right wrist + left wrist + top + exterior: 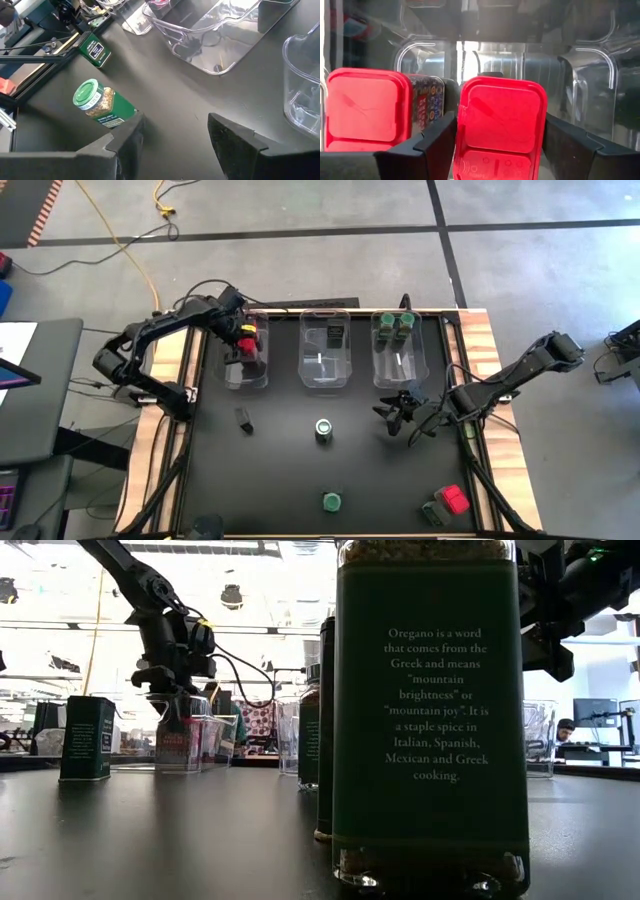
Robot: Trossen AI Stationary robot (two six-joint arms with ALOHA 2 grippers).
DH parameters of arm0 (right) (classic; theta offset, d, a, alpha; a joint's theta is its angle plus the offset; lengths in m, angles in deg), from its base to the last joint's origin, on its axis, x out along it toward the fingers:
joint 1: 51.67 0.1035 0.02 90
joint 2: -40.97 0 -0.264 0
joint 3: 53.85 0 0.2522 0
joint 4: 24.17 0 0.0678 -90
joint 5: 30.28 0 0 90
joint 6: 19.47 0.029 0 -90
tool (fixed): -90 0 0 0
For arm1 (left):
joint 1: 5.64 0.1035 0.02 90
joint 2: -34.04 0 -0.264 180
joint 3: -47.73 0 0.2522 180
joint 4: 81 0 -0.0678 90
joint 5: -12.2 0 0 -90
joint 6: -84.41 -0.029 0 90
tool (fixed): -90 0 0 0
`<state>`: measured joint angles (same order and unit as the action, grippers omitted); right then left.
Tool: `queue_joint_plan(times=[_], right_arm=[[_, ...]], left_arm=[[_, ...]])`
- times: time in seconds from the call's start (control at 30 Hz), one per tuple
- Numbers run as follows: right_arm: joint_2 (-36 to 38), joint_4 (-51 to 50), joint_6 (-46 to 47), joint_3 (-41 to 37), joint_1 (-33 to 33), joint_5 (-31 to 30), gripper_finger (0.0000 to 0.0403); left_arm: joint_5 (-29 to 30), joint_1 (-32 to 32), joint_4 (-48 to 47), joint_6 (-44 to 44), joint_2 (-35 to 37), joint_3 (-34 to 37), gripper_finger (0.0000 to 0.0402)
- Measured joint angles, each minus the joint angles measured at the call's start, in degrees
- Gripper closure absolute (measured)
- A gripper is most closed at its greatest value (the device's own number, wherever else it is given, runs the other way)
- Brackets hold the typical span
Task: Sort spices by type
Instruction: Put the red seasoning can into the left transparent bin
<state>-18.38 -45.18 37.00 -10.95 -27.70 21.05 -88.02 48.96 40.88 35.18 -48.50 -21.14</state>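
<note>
Closest to the low camera there's a green-labelled oregano jar (430,720) standing upright on the black bench (280,470), filling about a third of that view. From overhead it's the green-lidded jar (331,502) at the near edge, and off toward the right corner sit a red-topped spice (455,499) and a dark container (432,514) just beside it.

Mid-bench, another green-lidded jar (323,427) stands alone, with a small dark tin (243,419) well off to its left. The right gripper (397,415) hovers near that middle jar, fingers spread with nothing between them (its wrist camera shows the jar (100,104) ahead of the fingers).

At the far side are three clear bins in a row. The left gripper (238,348) is down inside the left bin (246,372), its fingers standing on either side of a red-topped container (501,127); I honestly can't tell if they're pinching it or just clear of it. A second red-topped one (367,109) sits right beside it. The middle bin (326,365) holds a dark container (335,333), and the right bin (398,365) holds two green-lidded jars (396,325).
</note>
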Motion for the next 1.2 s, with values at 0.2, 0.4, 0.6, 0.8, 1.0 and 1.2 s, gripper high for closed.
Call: queue_joint_plan(times=[0.2,0.4,0.6,0.8,1.0,1.2], right_arm=[[0.0,0.0,0.0,0.0,0.0,0.0,0.0159],[0.0,0.2,0.0,0.0,0.0,0.0,0.0159],[0.0,0.2,0.0,0.0,0.0,0.0,0.0159],[0.0,0.3,0.0,0.0,0.0,0.0,0.0159],[0.0,0.5,0.5,0.0,0.0,0.0,0.0159],[0.0,0.5,0.5,0.0,0.0,0.0,0.0159]], left_arm=[[0.3,-0.2,0.1,0.0,0.0,0.0,0.0144],[0.4,-0.2,0.2,1.4,0.0,0.0,0.0144],[0.4,-0.2,1.6,5.5,0.0,-0.1,0.0144],[0.4,-0.2,1.0,2.7,0.0,-0.1,0.0144],[0.4,-0.2,0.1,-0.6,0.0,-0.1,0.0144],[0.4,-0.2,0.1,-2.2,0.0,-0.1,0.0144]])
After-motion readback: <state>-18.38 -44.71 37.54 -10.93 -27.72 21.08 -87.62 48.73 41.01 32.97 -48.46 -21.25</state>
